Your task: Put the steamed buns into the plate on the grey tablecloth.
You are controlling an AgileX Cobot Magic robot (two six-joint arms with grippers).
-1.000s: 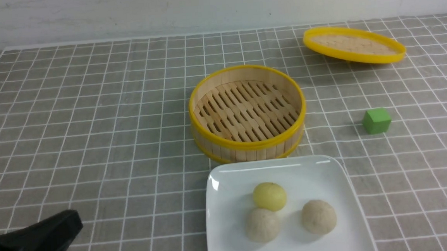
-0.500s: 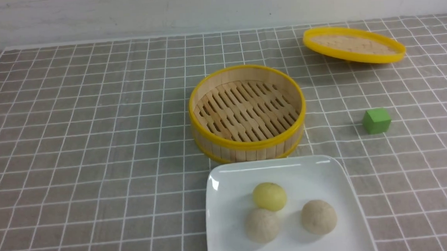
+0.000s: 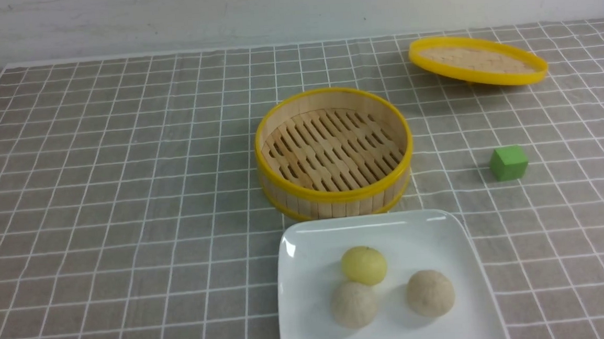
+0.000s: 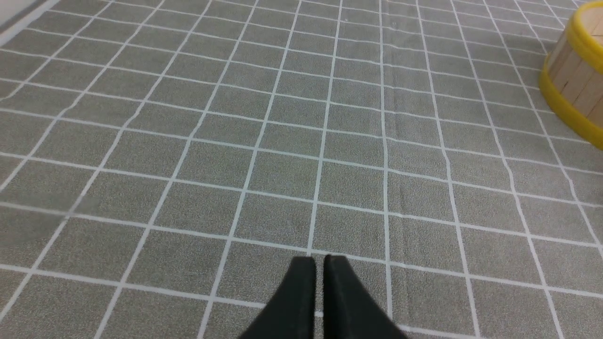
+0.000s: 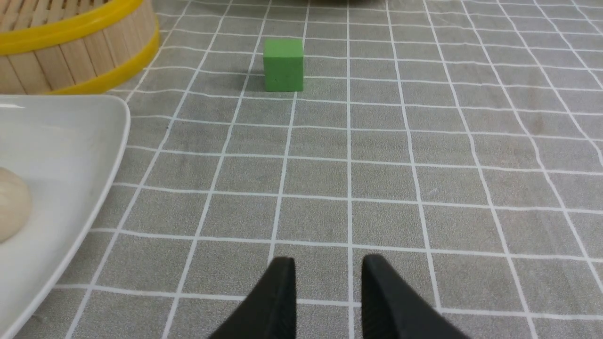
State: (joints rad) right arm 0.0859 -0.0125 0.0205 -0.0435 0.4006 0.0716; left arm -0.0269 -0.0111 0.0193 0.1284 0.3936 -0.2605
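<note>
bearing no readable writing: plate (image 3: 300, 316), steamed buns (image 3: 363, 265)

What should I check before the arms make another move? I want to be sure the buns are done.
1. All three steamed buns lie in the plate: ok.
2. Steamer holds no bun: ok.
3. Plate rests on the grey tablecloth: ok.
4. Left gripper holds nothing, jaws nearly together: ok.
5. Right gripper holds nothing, jaws apart: ok.
6. Green cube and lid stand apart from the plate: ok.
</note>
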